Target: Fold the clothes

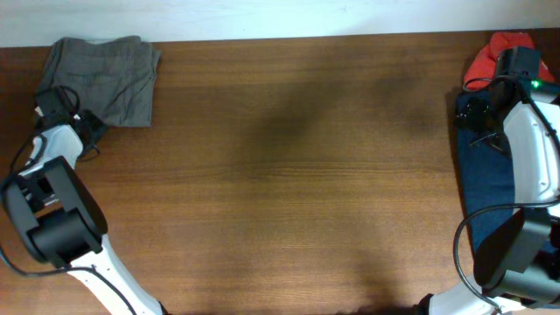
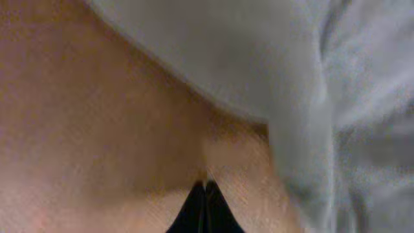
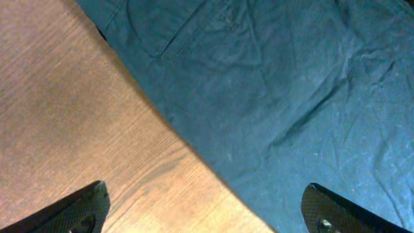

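Observation:
A folded grey garment [image 1: 107, 77] lies at the table's far left corner; it fills the upper right of the left wrist view [image 2: 304, 71]. My left gripper [image 1: 87, 129] sits just below its lower left edge, fingers shut and empty [image 2: 206, 194] over bare wood. A dark blue garment [image 1: 486, 179] lies along the right edge, with a red garment [image 1: 488, 58] behind it. My right gripper [image 1: 477, 112] hovers over the blue garment's left edge, open and empty [image 3: 207, 200]. The blue cloth [image 3: 291, 97] fills most of the right wrist view.
The brown wooden table [image 1: 297, 175] spans the view. Both arms reach in from the near edge, their bases out of view.

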